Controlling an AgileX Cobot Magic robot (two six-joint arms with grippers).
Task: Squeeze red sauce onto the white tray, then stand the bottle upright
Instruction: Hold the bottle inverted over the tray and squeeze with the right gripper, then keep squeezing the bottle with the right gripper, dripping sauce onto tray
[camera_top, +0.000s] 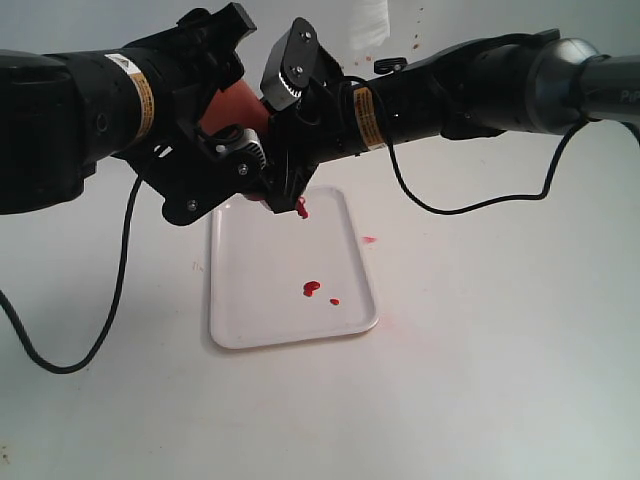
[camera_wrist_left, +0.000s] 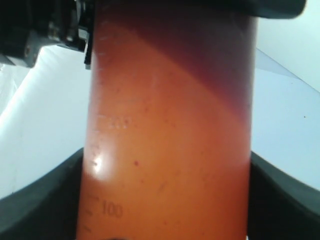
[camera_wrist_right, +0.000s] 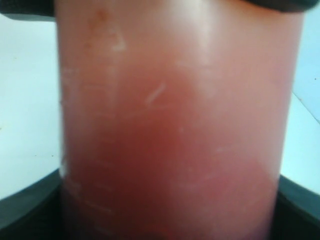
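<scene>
Observed bottle (camera_top: 235, 105) held nozzle-down above far end of white tray (camera_top: 250, 300), pinched by left pincer (camera_wrist_left: 165, 210) and right pincer (camera_wrist_right: 170, 215), for aim and squeezing force. Found red sauce (camera_top: 311, 289) blobs mid-tray. Not yet stood upright.

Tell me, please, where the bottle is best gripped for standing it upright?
Grip the bottle mid-body, on its straight cylindrical wall, coming from its sides with fingers on opposite flanks. It is tilted nozzle down over the white tray, so stay clear of that sauce-stained tip.
</scene>
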